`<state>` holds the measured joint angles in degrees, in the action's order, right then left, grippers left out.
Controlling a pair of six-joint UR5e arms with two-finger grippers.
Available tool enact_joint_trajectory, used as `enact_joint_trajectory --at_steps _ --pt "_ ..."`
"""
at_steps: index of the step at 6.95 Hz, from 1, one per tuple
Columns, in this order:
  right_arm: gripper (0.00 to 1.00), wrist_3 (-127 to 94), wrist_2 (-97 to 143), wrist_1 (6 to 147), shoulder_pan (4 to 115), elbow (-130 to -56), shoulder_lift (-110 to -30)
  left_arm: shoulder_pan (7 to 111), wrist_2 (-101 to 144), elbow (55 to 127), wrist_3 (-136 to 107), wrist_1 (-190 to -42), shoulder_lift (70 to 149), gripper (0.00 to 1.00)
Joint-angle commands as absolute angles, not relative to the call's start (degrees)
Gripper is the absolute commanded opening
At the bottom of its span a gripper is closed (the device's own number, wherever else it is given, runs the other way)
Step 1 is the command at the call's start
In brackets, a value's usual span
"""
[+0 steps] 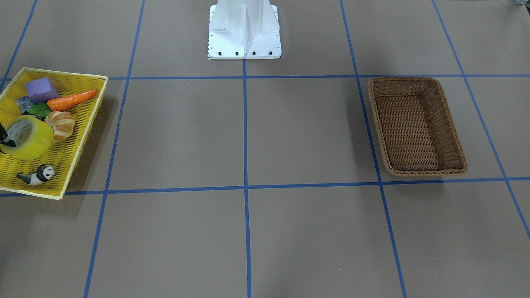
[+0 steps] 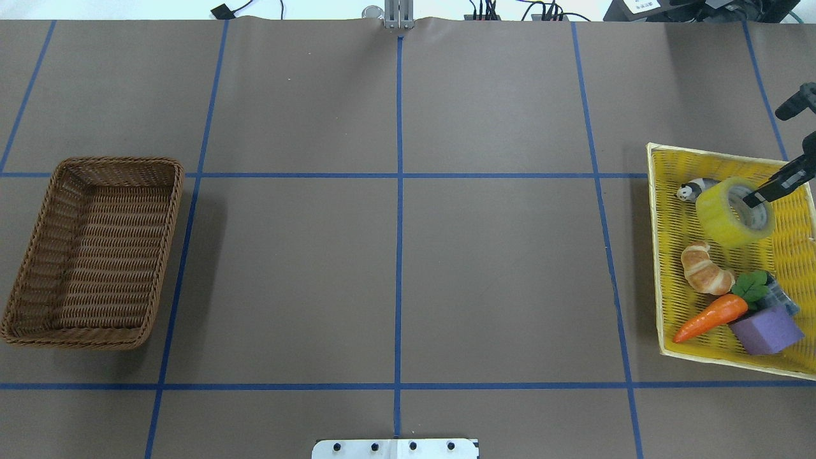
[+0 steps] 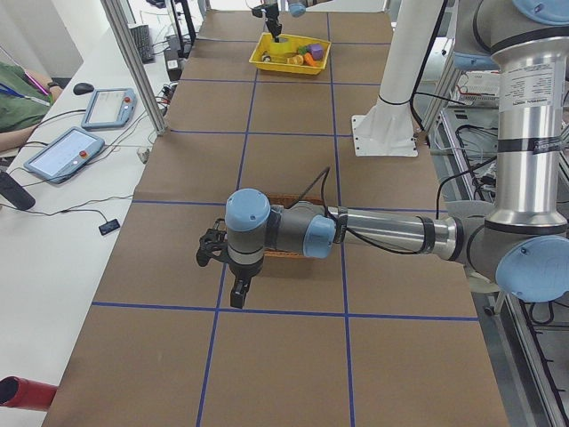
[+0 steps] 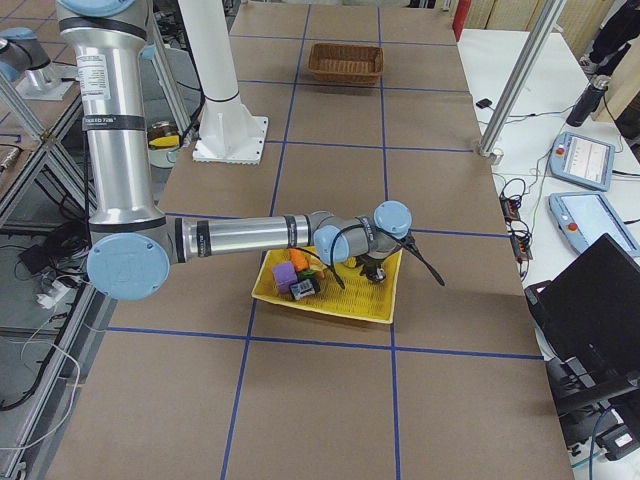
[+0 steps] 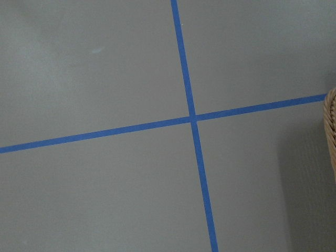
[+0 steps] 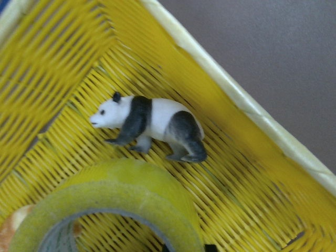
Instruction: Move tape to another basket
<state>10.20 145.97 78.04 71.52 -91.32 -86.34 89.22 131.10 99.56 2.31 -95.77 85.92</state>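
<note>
Translucent yellow packing-tape roll (image 2: pixel 727 220) lies in a yellow plastic mesh tray (image 2: pixel 656 255), well apart from the brown woven wicker basket (image 2: pixel 173 223). Right gripper (image 2: pixel 768 158) has jaws closed on the roll's wall, one inside the core. Left gripper (image 3: pixel 220 280): open and empty.

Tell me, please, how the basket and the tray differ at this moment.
The basket is brown woven wicker; the tray is yellow mesh. The basket holds nothing; the tray holds the tape, a croissant, a carrot, a panda and more. Both are rectangular and rest on the table.
</note>
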Motion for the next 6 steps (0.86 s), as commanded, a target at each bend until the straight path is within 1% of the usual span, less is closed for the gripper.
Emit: enact_joint_trajectory --at_steps 1,2,3,5,6 --pt "0.00 7.1 151.3 78.0 72.2 -96.3 -85.3 88.9 131.2 99.8 2.3 -99.9 86.4 0.98" --pt "0.00 3.7 151.2 75.5 72.2 -98.5 -84.5 88.2 131.7 99.6 1.9 -100.6 86.6 0.98" --pt "0.00 -4.1 151.1 69.6 72.2 -98.6 -81.8 85.9 134.7 99.6 -3.7 -104.0 87.8 0.97" --pt "0.00 -27.5 149.3 58.2 69.2 -98.7 -76.0 80.9 136.3 98.3 -24.2 -122.7 88.7 0.96" --pt "0.00 -36.5 146.1 51.8 66.7 -98.9 -74.7 79.9 136.2 95.6 -33.3 -132.8 90.2 0.96"
